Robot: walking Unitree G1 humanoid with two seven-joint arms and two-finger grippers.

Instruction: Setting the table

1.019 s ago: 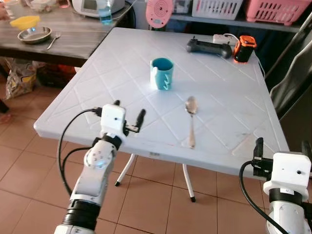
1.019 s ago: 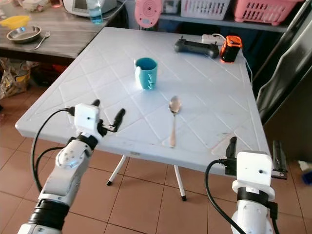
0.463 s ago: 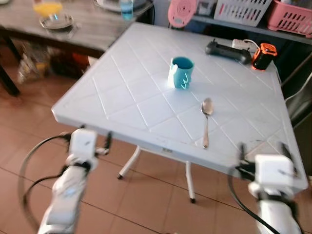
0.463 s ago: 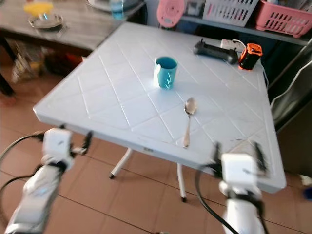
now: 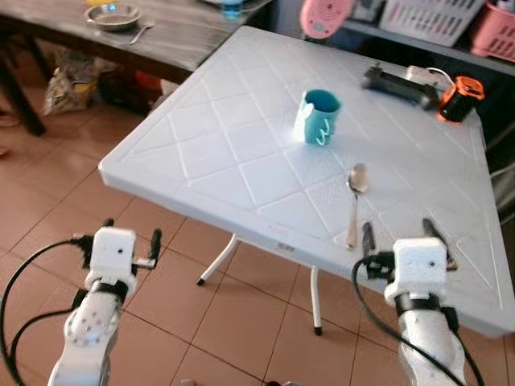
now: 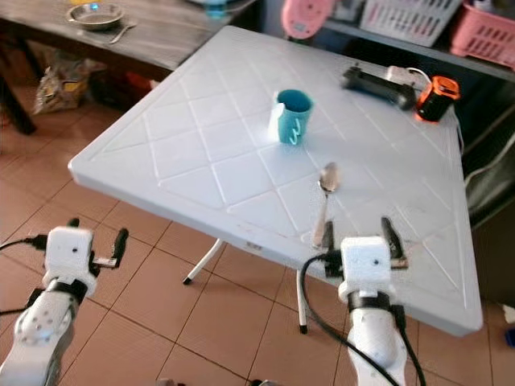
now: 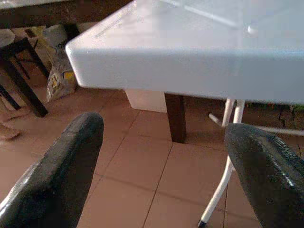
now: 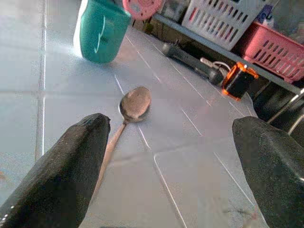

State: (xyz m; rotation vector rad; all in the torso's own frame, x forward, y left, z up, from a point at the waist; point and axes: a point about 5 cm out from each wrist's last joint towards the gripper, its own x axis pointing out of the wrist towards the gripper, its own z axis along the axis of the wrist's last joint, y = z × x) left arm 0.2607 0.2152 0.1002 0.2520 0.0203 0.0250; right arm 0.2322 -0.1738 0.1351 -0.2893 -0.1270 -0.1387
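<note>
A teal cup (image 5: 319,117) stands upright near the middle of the white plastic table (image 5: 233,153). A metal spoon (image 5: 354,203) lies nearer the front edge, bowl toward the cup. My right gripper (image 5: 404,236) is open over the table's front right part, just right of the spoon's handle; its wrist view looks along the spoon (image 8: 127,114) to the cup (image 8: 100,31). My left gripper (image 5: 129,240) is open, about level with the table top, in front of the table's left corner (image 7: 90,57).
A black controller (image 5: 397,83), a white power strip and an orange-black device (image 5: 459,99) sit at the table's far right. A dark wooden table (image 5: 137,32) at back left holds a metal bowl (image 5: 111,15) and fork. Baskets line a shelf behind. Tiled floor lies below.
The camera has shifted. My left gripper has dropped from above the table's edge to about level with it. My right gripper has moved over the table beside the spoon's handle.
</note>
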